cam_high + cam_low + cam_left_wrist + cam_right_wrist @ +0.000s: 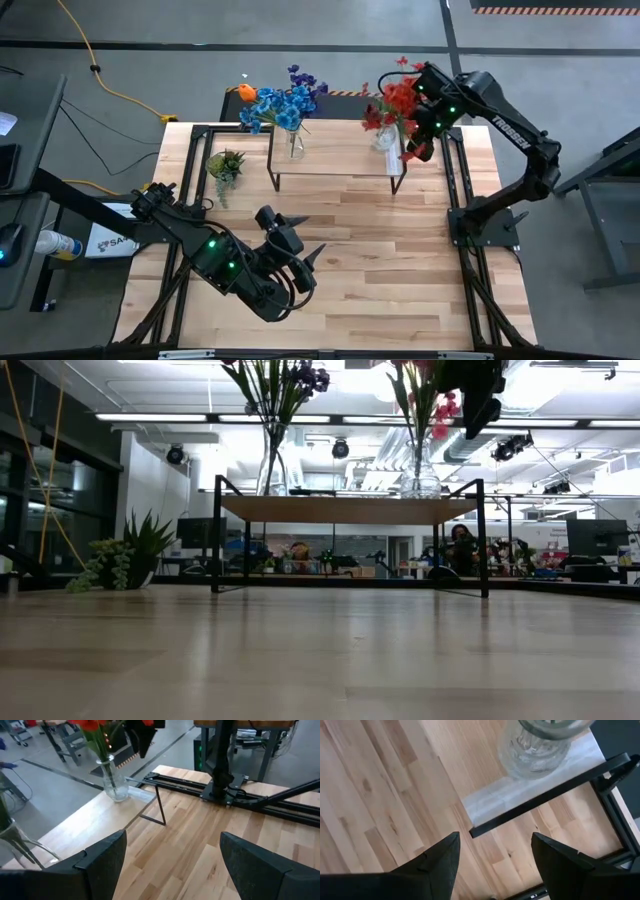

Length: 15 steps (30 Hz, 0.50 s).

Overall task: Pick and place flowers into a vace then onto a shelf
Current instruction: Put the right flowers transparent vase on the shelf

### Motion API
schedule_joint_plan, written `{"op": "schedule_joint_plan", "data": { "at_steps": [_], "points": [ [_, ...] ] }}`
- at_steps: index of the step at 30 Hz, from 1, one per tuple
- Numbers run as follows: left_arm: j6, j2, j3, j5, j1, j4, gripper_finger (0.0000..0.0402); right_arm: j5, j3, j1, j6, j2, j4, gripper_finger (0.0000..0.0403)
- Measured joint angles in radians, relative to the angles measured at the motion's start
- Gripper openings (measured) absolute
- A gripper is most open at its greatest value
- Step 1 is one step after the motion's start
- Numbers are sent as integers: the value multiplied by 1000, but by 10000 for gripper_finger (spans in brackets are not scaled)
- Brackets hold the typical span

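Observation:
A low light-wood shelf (pixel 340 150) on black legs stands at the table's far middle. Two glass vases rest on it. The left vase (pixel 295 143) holds blue, purple and orange flowers (pixel 280 103). The right vase (pixel 388 140) holds red flowers (pixel 398 100). My right gripper (pixel 420 145) hovers open above the shelf's right end, pointing steeply down just beside the right vase (pixel 540 745), with nothing between its fingers (pixel 495 855). My left gripper (pixel 308 238) hangs open over the table's near middle, aimed toward the shelf (pixel 145 795) and holding nothing.
A small spiky green plant (pixel 225 165) stands on the table left of the shelf. Black frame rails (pixel 455 190) run along the table's right and left sides. Bare wood (pixel 380 260) lies between the shelf and the near edge.

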<state>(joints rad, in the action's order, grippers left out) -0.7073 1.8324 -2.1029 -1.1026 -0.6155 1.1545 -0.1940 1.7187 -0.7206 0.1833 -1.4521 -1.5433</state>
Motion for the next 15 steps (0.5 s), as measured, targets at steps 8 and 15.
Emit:
{"op": "schedule_joint_plan", "data": {
  "at_steps": [8,15],
  "points": [
    [4,0,0,-11,0,0,353,-34,0,0,0,0,2,236],
    [1,0,0,-11,0,0,353,-117,0,-30,-3,0,11,236]
  ]
}}
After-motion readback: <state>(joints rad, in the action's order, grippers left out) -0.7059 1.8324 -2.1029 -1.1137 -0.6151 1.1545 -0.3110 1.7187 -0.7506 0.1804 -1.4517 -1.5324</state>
